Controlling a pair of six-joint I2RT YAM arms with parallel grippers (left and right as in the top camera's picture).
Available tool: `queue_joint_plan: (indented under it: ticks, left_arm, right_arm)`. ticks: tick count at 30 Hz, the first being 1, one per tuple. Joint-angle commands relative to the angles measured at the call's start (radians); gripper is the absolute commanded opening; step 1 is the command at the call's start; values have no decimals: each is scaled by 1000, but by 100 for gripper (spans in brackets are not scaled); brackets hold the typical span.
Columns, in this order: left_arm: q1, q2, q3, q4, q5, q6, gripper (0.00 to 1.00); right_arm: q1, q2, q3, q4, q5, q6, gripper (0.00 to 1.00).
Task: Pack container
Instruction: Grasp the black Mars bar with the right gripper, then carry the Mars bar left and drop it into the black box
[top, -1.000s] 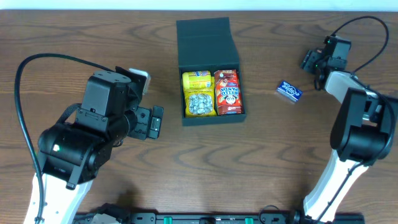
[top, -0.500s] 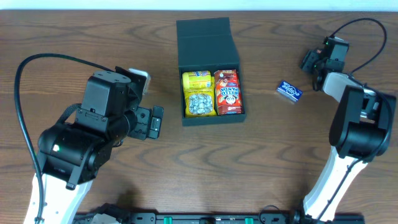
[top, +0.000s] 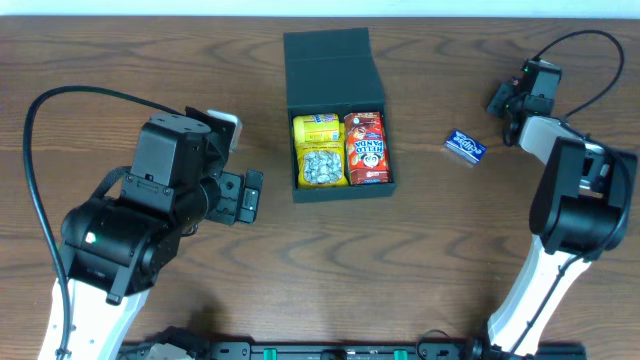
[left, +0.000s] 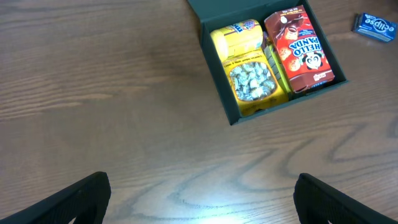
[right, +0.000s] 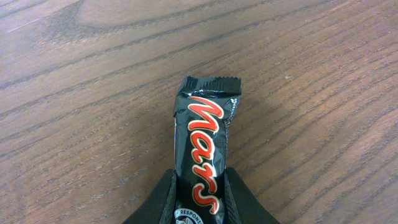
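Container (top: 333, 72) stands open mid-table, between the arms, with several items filling it. Left pincer (left: 202, 199) gapes wide, empty. Right pincer (right: 199, 190) pinches only one end of the Mars bar (right: 204, 134). Risk: the slick wrapper slips or droops on lifting; little room inside.

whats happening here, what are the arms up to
The right gripper is closed on a Mars bar lying on the table, far right. The open black box already holds a yellow snack packet and a red Hello Panda carton. A blue gum pack lies on the table right of it. The left gripper hangs open and empty, left of the box.
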Motion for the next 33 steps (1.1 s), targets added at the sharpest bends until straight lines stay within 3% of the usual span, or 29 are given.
queue_joint_plan:
  ticks: [1,18,27,33]
  left_arm:
    - [2,-4,14,-4,-1,3,95]
    - [2,-4,14,-4,-1,3,95]
    - [2,-4,14,-4,-1,3,95]
    - [2,-4,14,-4,-1,3,95]
  right_arm:
    - [-6,30,1,-17,-4,13,10]
    - [48,-263,1,-105,-127,-26,1]
    - [211,-439,1,-237,-353,-180,1]
    - [363,-470,1,-350,-379,-199,1]
